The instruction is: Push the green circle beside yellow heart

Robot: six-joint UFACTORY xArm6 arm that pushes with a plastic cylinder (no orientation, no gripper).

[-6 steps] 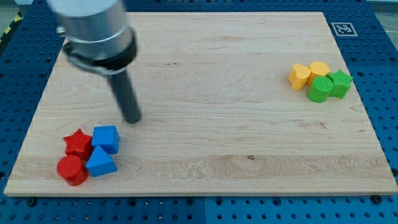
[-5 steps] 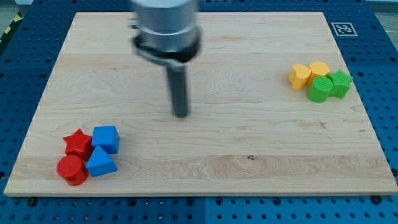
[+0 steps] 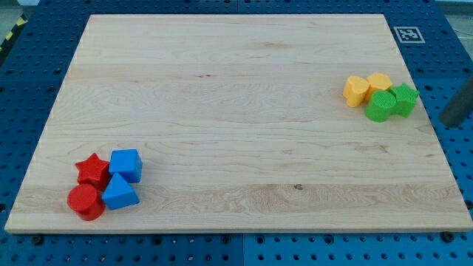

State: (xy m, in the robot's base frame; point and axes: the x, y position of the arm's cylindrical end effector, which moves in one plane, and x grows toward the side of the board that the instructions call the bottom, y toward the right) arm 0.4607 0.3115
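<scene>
The green circle (image 3: 380, 107) sits on the wooden board (image 3: 236, 96) at the view's right. It touches the yellow heart (image 3: 355, 90) on its upper left and a green star (image 3: 405, 98) on its right. A second yellow block (image 3: 380, 82) lies just above the circle. My tip (image 3: 451, 123) is off the board's right edge, over the blue table, to the right of the green star. Only the rod's lower part shows at the frame's edge.
A red star (image 3: 92, 168), a red cylinder (image 3: 86, 202), a blue cube (image 3: 126, 164) and a blue triangle (image 3: 119, 193) cluster at the board's bottom left. A marker tag (image 3: 408, 34) is at the top right corner.
The rod swept from the board's left, past its middle, to beyond the right edge. No block has moved.
</scene>
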